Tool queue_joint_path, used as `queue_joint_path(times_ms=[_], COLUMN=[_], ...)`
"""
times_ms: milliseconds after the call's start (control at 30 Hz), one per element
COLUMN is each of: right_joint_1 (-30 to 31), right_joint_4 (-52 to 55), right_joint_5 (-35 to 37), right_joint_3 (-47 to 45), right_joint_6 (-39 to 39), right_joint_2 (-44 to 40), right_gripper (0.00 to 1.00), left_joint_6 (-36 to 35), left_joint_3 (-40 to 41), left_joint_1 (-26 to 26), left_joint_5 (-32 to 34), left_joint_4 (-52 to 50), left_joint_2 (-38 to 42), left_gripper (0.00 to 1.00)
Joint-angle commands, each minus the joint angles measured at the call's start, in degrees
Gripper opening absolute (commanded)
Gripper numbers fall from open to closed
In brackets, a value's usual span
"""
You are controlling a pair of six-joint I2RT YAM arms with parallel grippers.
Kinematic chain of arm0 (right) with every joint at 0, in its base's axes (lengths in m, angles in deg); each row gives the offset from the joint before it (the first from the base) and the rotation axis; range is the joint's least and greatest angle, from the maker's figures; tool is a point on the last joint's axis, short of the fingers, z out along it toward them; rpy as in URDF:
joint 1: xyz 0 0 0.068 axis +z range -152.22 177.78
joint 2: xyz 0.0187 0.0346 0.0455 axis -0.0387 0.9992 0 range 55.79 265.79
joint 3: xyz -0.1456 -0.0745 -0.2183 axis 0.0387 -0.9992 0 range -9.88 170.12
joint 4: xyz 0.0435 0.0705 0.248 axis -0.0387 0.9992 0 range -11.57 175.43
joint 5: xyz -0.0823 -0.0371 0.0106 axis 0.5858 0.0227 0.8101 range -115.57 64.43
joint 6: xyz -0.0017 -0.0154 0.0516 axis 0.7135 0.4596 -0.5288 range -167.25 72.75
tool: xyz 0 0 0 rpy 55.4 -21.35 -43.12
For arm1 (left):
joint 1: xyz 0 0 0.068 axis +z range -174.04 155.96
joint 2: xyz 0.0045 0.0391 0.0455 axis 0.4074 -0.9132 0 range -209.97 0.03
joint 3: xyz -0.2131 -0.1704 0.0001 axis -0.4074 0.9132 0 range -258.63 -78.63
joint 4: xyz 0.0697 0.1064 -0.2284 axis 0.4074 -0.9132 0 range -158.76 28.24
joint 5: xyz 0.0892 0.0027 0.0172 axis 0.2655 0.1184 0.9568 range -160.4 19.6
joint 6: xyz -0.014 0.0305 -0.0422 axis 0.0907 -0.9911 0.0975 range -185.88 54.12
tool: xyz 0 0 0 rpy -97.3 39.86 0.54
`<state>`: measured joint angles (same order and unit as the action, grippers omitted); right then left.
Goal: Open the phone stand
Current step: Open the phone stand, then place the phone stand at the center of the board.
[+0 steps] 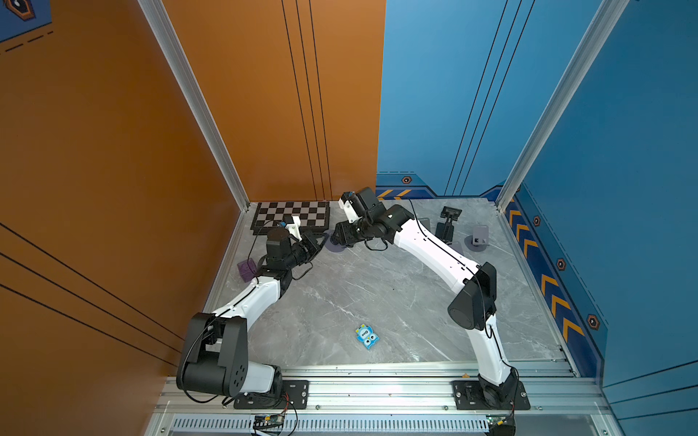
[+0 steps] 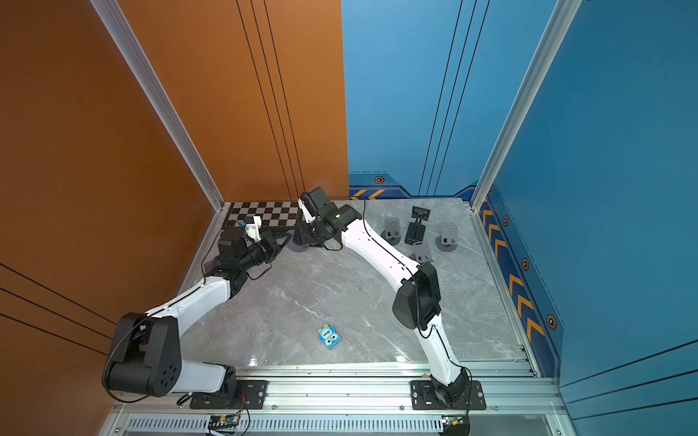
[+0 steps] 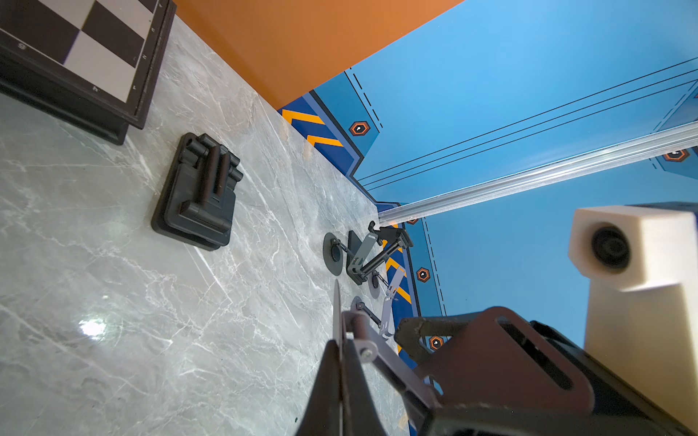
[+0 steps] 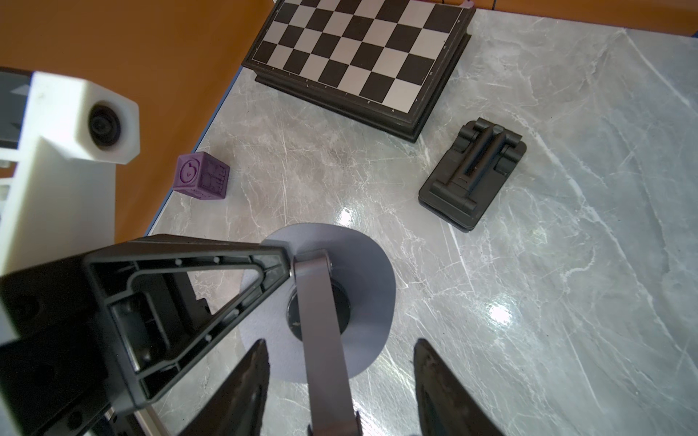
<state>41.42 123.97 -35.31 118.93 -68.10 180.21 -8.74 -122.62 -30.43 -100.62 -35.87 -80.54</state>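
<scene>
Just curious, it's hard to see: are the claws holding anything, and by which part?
The left gripper pinches the grey phone stand by the rim of its round base. The right gripper holds the stand's phone plate by its side edges.

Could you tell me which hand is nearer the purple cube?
Left. The left hand holds the phone stand from the purple cube side; the right hand sits beyond it.

Grey phone stand (image 4: 362, 260): thin round disc base with a black centre hub. One flat, round-ended arm is hinged over the hub and reaches across the disc. Location: far-left tabletop (image 4: 566, 226), near the chessboard (image 4: 359, 49). Base rim pinched in the closed left hand (image 3: 338, 343). The plate at the arm's end is gripped between the right hand's (image 4: 340, 341) parted fingers.
</scene>
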Motion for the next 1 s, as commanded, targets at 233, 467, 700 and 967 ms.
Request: queue_joint_path(times_ms=[233,467,700,967], right_joint_1=[-2.2,-5.3,-9.9,-14.1], right_joint_4=[-0.1,0.1,0.1,-0.8], right_joint_5=[0.3,1.9,7.2,14.9], right_joint_3=[1.7,-3.6,-13.1,-26.4], right_joint_6=[-1.1,-0.7,0.4,3.3], right_joint_2=[-0.7,-3.3,-8.6,-14.6], right_gripper=[0.22,0.22,0.25,0.26], left_joint_6=[0.9,1.4,1.1,1.2], left_joint_3=[-0.8,-1.4,-0.8,-0.7], left_joint_1=[-0.3,0.2,0.3,0.2], left_joint_5=[-0.6,0.7,0.8,0.8], left_joint_4=[0.8,0.7,0.7,0.7], left_joint_2=[-0.1,-0.3,-0.5,-1.3], left_gripper=[0.42,0.98,0.98,0.98])
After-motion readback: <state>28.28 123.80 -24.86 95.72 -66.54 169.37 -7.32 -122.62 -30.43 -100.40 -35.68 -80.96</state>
